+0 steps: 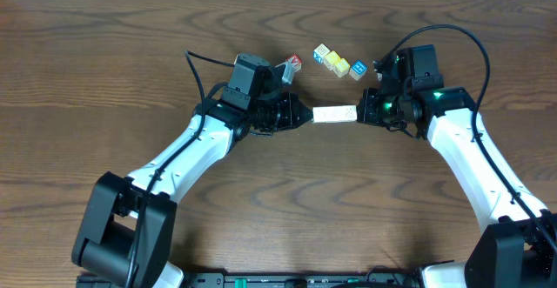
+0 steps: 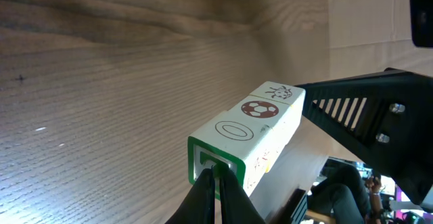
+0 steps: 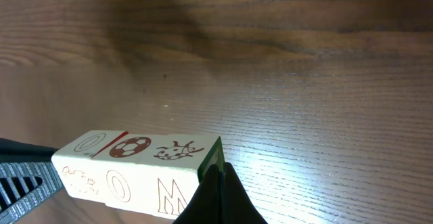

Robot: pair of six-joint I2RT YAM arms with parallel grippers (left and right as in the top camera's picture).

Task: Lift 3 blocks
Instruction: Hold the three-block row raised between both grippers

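Overhead, centre: left gripper and right gripper, each closed tight, press inward on the end faces of three blocks in a row, likely squeezing them to lift together.

Overhead looks straight down; close wrist views, seemingly facing each other, share the blocks.

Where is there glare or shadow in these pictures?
Right wrist view: bright glare on the table beside the row of blocks, a dark shadow higher up. Left wrist view: the table brightens toward the lower left. Overhead: even light, no glare.
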